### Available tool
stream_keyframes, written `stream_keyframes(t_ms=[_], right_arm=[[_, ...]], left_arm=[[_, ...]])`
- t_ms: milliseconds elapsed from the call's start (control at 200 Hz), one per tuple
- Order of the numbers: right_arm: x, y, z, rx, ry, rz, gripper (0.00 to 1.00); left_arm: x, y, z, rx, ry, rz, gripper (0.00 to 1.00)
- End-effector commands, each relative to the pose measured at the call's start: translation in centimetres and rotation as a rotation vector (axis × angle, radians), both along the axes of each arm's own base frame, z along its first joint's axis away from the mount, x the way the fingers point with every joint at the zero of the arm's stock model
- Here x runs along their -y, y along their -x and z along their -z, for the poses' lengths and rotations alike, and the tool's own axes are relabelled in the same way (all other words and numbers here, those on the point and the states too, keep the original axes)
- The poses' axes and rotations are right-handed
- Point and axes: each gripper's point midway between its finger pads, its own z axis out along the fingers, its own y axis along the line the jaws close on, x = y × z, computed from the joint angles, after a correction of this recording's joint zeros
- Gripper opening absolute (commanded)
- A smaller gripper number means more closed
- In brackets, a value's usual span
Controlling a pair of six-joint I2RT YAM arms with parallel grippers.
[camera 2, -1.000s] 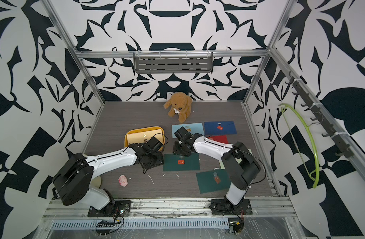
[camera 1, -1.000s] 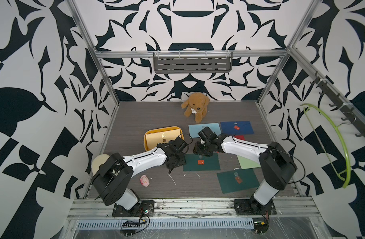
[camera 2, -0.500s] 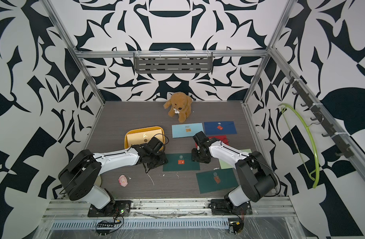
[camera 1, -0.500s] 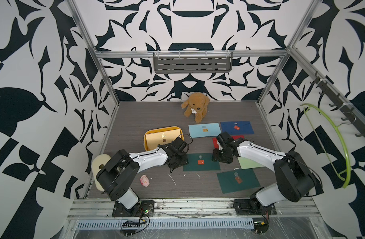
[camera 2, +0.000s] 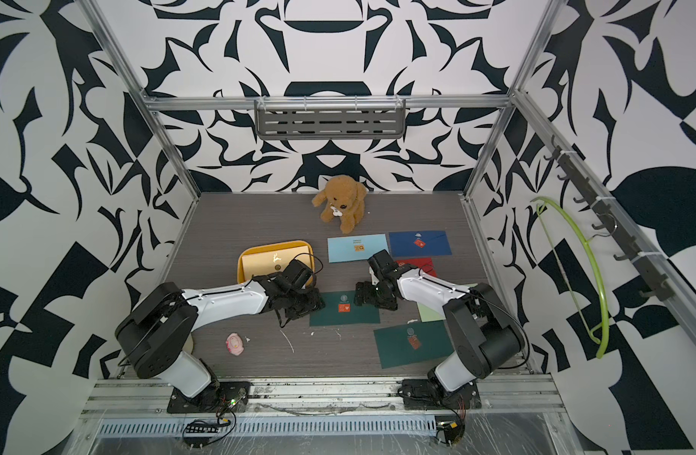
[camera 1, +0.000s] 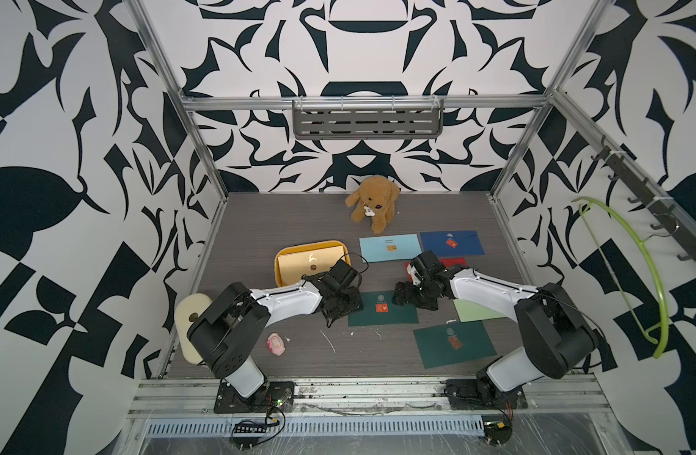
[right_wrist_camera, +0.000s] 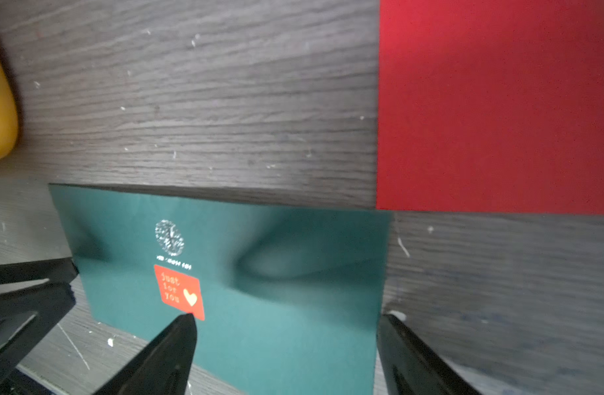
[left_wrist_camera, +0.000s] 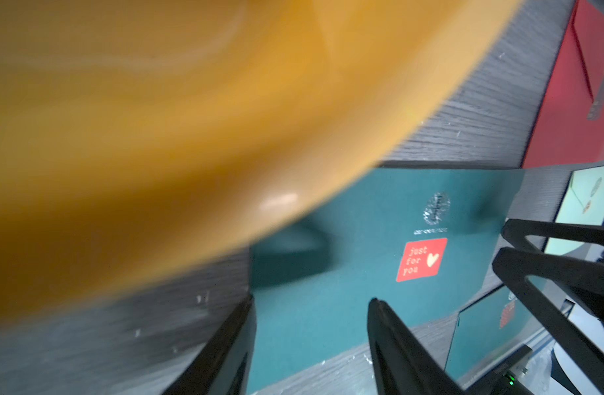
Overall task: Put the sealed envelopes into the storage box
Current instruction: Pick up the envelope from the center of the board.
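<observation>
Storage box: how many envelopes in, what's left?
Done: one yellow envelope lies in the storage box. In hand: left gripper and right gripper, fingers open, flank a dark green envelope. Left: light blue, navy, red, pale green, second dark green envelopes.

The dark wood-grain tabletop (camera 1: 259, 220) is carrying a yellow plastic tub (camera 1: 277, 268); right of it are lying a light-blue paper envelope (camera 1: 374, 249), navy envelope (camera 1: 466, 241), red envelope (camera 1: 455, 262), pale-green envelope (camera 1: 474, 313) and two dark-green envelopes (camera 1: 397, 315) (camera 1: 437, 346).

Blurred, edge-cropped storage box (left_wrist_camera: 139, 119)
</observation>
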Motion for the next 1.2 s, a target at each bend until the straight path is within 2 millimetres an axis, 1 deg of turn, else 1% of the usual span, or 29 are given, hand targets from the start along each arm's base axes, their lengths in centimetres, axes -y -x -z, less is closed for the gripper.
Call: stream_keyframes(t_ms=[0,80,205,285,400,545,645,850,900,990,1045,1120,1195], right_arm=[[-0.6,1.3,1.2,-0.057,-0.036,-0.012,0.89],[-1.0,1.4,1.2,-0.058,-0.044,-0.023,0.89],[-1.1,1.3,1.2,-0.059,-0.043,-0.023,0.89],[-1.3,1.2,1.0,-0.052,-0.049,-0.021,0.90],[-1.8,1.0,0.4,-0.033,-0.072,-0.020,0.92],[-2.8,1.2,-0.1,0.001,-0.059,-0.054,0.94],[-3.3,1.6,0.1,0.010,-0.011,-0.089,0.95],[-4.2,2.1,1.0,0.022,0.053,-0.136,0.95],[-4.4,2.2,1.2,0.029,0.079,-0.150,0.93],[-4.1,2.3,1.7,0.025,0.125,-0.165,0.79],[-4.0,2.4,2.0,0.029,0.130,-0.171,0.73],[-3.6,2.5,2.2,0.040,0.139,-0.174,0.72],[-3.2,2.5,2.1,0.057,0.157,-0.190,0.72]], left_arm=[[-2.6,2.7,4.3,-0.121,-0.121,0.020,0.59],[-2.6,2.8,4.4,-0.121,-0.118,0.025,0.59],[-2.5,2.5,3.8,-0.104,-0.106,0.029,0.59],[-2.9,2.4,3.6,-0.098,-0.129,0.033,0.59],[-3.1,2.5,3.9,-0.104,-0.150,0.045,0.59],[-2.5,2.7,4.5,-0.128,-0.124,0.044,0.59],[-2.4,2.7,4.6,-0.132,-0.123,0.046,0.59],[-2.1,2.5,4.3,-0.125,-0.107,0.052,0.59],[-2.0,2.5,4.3,-0.127,-0.106,0.053,0.58],[-2.1,2.5,4.2,-0.123,-0.103,0.055,0.58],[-2.2,2.4,3.9,-0.116,-0.101,0.057,0.59],[-2.4,2.1,3.3,-0.104,-0.097,0.063,0.58],[-2.7,1.4,2.2,-0.080,-0.092,0.076,0.58]])
